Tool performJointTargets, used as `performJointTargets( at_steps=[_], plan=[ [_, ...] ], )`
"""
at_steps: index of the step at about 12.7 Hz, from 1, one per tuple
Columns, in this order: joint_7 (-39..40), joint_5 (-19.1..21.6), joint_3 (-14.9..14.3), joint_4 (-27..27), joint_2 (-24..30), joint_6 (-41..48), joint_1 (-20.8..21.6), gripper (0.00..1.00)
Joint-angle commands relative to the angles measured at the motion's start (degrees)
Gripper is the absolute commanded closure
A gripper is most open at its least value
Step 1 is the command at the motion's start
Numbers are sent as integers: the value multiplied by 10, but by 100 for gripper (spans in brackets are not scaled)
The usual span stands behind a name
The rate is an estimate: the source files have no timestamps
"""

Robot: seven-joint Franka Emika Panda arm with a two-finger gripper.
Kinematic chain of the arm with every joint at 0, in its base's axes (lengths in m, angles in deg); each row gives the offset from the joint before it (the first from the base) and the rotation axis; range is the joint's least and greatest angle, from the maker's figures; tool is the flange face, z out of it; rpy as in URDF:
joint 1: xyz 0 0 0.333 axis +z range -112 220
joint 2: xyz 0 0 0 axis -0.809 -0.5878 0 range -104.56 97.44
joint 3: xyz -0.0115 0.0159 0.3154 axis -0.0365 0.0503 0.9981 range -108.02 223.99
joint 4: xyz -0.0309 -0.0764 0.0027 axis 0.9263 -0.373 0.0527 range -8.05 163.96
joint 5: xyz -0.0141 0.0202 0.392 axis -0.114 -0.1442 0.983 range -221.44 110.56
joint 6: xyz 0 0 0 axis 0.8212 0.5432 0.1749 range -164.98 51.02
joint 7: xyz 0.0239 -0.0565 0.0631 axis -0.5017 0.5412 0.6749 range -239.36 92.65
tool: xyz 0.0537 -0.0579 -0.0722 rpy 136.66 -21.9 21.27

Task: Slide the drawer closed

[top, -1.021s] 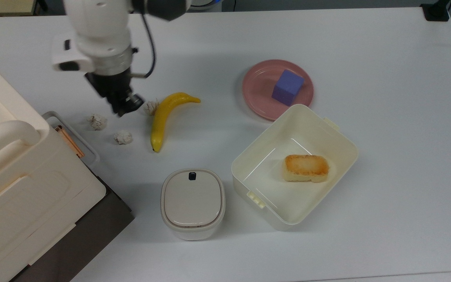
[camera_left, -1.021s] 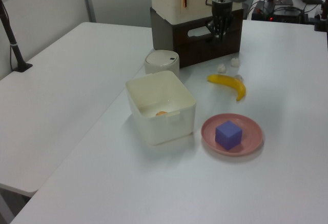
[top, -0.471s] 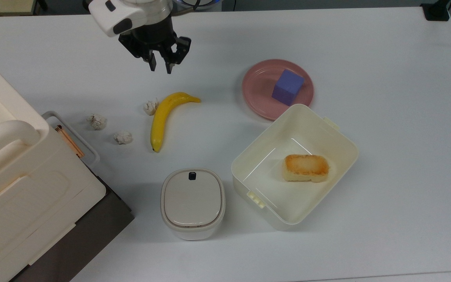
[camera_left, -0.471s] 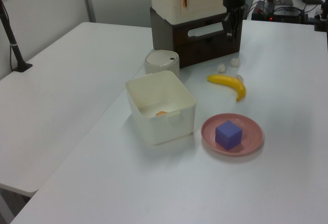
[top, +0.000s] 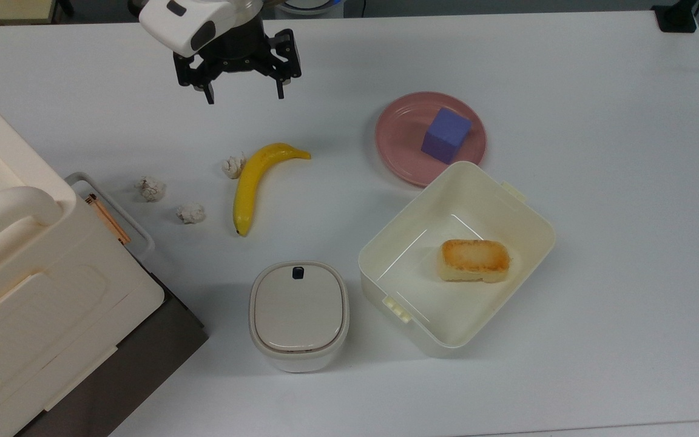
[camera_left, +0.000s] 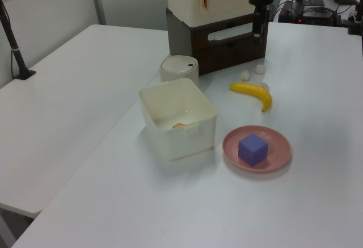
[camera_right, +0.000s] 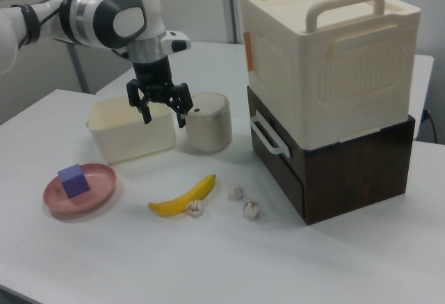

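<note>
The drawer (camera_right: 277, 152) is the dark brown front with a white loop handle (camera_right: 267, 136) in the base under the cream cabinet (camera_right: 327, 53). Its front looks level with the brown base. In the top view the handle (top: 111, 212) pokes out from under the cabinet at the left. My gripper (top: 244, 92) hangs open and empty above the table near the top view's top edge, well away from the handle. The right view shows the gripper (camera_right: 164, 115) in front of the cream bin, and the left view shows it (camera_left: 258, 31) before the drawer front (camera_left: 232, 41).
A banana (top: 257, 182) and three crumpled white lumps (top: 151, 188) lie between gripper and drawer. A pink plate (top: 393, 124) bears a purple cube (top: 445, 135). A cream bin (top: 531, 221) holds a bread piece (top: 474, 260). A lidded container (top: 298, 312) stands near the cabinet.
My gripper has drawn back from beside the drawer handle toward the top view's top, risen, and spread its fingers. The drawer and the other things have not moved.
</note>
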Motion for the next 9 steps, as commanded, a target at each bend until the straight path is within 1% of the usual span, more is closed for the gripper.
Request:
performJointTargets(
  at_steps=[1, 2, 9],
  plan=[
    [-109, 4, -3, 18, 14, -4, 9, 0],
    [-120, 3, -3, 18, 13, -5, 11, 0],
    [-120, 5, -4, 18, 16, -10, 12, 0]
  ],
)
